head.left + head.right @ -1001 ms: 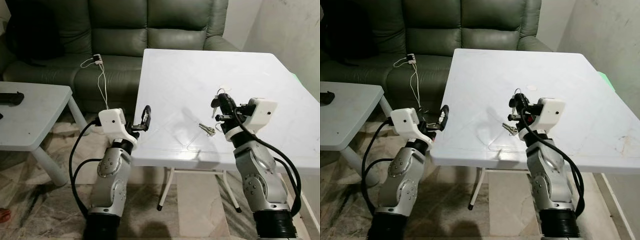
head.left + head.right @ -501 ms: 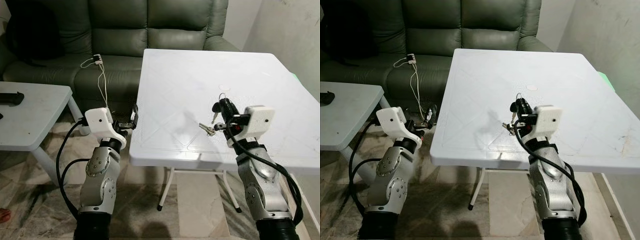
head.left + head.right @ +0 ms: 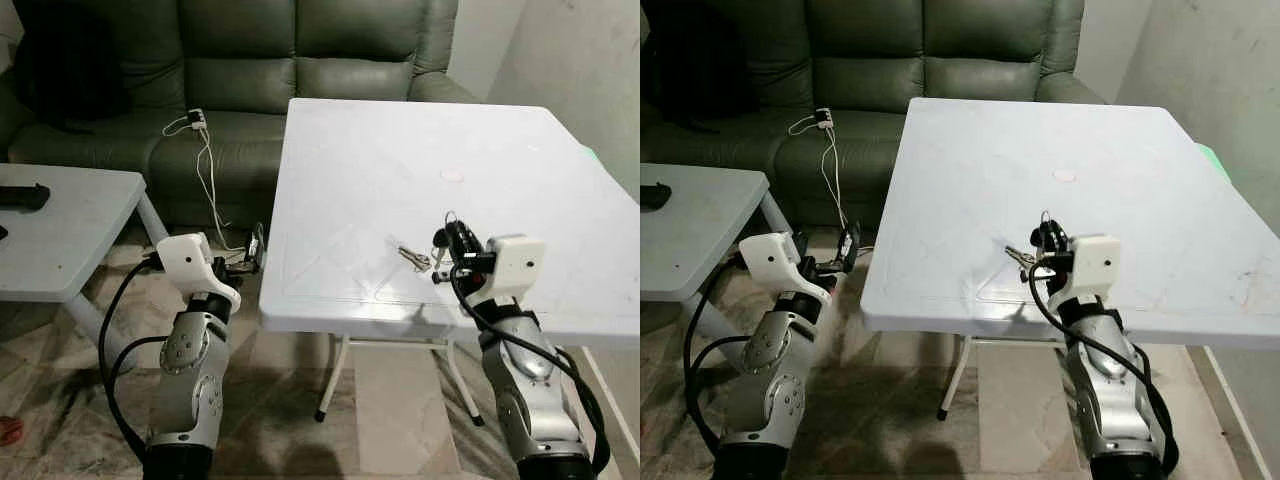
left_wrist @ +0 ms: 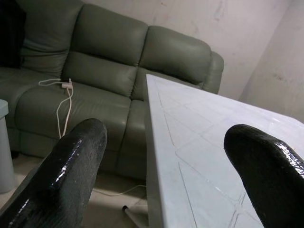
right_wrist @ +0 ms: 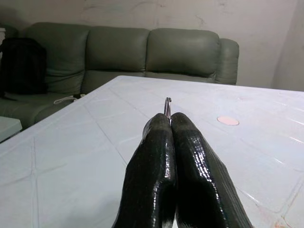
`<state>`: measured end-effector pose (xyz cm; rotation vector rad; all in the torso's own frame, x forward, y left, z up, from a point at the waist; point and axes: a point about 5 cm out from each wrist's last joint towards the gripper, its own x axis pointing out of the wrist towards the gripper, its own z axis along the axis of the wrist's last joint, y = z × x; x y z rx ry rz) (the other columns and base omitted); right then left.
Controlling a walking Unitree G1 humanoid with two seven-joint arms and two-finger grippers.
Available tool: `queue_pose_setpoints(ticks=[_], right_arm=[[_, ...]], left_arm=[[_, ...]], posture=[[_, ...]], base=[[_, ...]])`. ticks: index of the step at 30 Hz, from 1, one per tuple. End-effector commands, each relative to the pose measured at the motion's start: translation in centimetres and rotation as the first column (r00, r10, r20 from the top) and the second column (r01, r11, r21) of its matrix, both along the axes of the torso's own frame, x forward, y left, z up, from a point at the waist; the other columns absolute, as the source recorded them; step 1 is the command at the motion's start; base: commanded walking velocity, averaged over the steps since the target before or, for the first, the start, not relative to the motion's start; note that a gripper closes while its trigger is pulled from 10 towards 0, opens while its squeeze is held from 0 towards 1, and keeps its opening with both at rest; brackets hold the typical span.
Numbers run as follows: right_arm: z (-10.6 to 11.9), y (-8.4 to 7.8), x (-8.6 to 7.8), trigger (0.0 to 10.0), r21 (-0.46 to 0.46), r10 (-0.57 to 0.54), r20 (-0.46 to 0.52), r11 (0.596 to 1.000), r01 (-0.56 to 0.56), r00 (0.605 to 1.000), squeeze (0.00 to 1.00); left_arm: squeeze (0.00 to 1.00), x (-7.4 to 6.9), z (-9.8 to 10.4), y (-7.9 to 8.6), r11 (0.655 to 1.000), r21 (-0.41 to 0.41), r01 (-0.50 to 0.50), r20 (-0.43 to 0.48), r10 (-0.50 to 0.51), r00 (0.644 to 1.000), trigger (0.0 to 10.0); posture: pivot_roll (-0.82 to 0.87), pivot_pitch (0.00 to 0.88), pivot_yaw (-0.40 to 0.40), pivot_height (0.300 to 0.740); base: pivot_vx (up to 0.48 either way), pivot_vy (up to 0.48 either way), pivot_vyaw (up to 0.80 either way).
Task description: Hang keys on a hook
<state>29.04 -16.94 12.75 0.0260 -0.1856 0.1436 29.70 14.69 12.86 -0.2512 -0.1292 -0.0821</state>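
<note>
White plastic worktop (image 3: 380, 170) is carrying the scene in the left eye view: the right gripper (image 3: 450, 238) is hovering over its near edge, fingers pressed together on a key ring, with the keys (image 3: 413, 258) dangling just beside them, held up clear of the worktop. The left gripper (image 3: 256, 246) is hanging off the worktop's left side, over the floor.

From the right eye view, the keys (image 3: 1021, 256) are trailing left of the right gripper, a green sofa (image 3: 930, 60) behind.

Along the left wrist, the two fingers (image 4: 66, 166) are standing wide apart, holding nothing.

Along the right wrist, the fingers (image 5: 156, 156) are clamping shut on the thin metal ring (image 5: 167, 105) poking out at their tips.

Judging by this, the pickup is done; no hook is visible, so carrying and hanging are still ahead.
</note>
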Motion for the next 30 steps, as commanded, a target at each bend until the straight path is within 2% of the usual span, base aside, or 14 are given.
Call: queue_pose_setpoints(ticks=[1,6,22,25,30], right_arm=[[0.1,-0.1,0.1,10.0,-0.006,-0.013,0.013,1.000,0.013,1.000,0.00],[0.1,0.0,0.4,10.0,-0.003,-0.025,0.003,1.000,0.025,1.000,0.00],[0.2,0.7,1.1,10.0,-0.012,-0.006,0.002,1.000,0.006,1.000,0.00],[0.2,0.8,1.1,10.0,-0.011,-0.001,0.006,1.000,0.001,1.000,0.00],[0.2,1.0,1.0,10.0,-0.012,0.009,0.007,1.000,-0.009,1.000,0.00]], left_arm=[[0.00,0.1,-0.1,-0.2,1.000,0.005,0.014,-0.001,-0.014,1.000,10.0],[0.00,0.4,0.0,-0.1,1.000,0.016,0.020,0.003,-0.020,1.000,10.0],[0.00,1.1,1.0,0.1,0.998,0.054,0.015,0.049,-0.018,0.999,10.0],[0.00,1.1,1.0,0.2,0.999,0.043,0.018,0.050,-0.020,0.999,10.0],[0.00,1.2,0.9,0.2,1.000,0.026,0.007,0.037,-0.008,0.999,10.0]], posture=[[0.00,0.000,-0.035,0.740],[0.00,0.000,-0.030,0.740],[0.01,0.000,-0.028,0.740],[0.00,0.000,-0.027,0.740],[0.00,0.000,-0.026,0.740]], base=[[0.000,0.000,0.00],[0.000,0.000,-0.10],[0.000,0.000,-0.78],[0.000,-0.320,-0.79],[0.000,0.000,-0.78]])
